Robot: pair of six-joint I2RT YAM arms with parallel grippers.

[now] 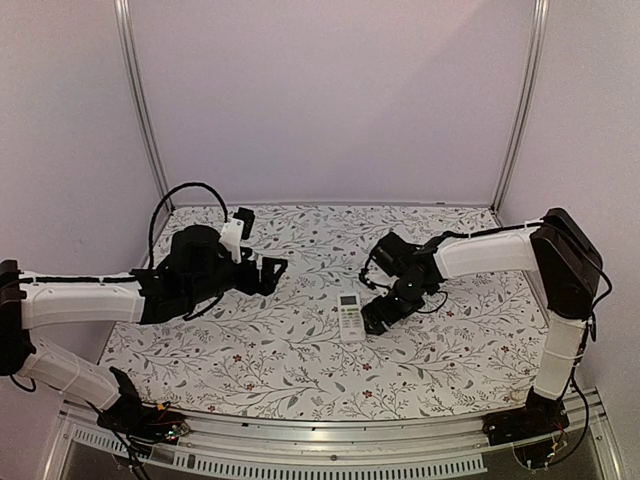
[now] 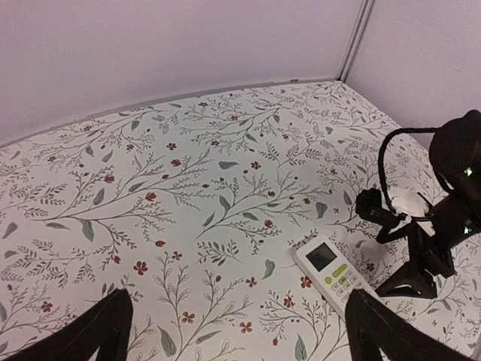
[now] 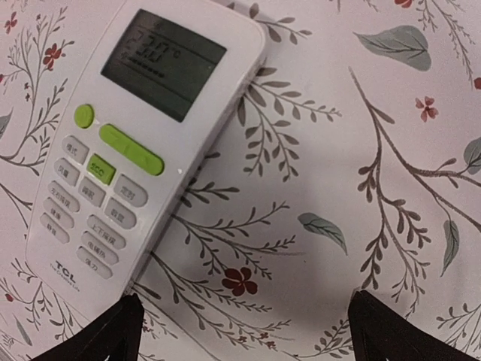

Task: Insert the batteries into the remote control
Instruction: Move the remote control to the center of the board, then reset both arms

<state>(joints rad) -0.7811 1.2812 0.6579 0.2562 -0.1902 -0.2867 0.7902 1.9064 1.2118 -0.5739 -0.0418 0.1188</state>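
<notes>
While both gape empty, the right gripper (image 3: 252, 335) sits beside the remote control (image 3: 143, 135); left gripper (image 2: 240, 335) apart.

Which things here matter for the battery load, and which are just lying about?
Job:
- remote control, face up, display showing digits
- right pincer, open, next to it
- left pincer, open, off to the side
- batteries: none in view

Not the job:
- floral table cover
- frame posts
</notes>
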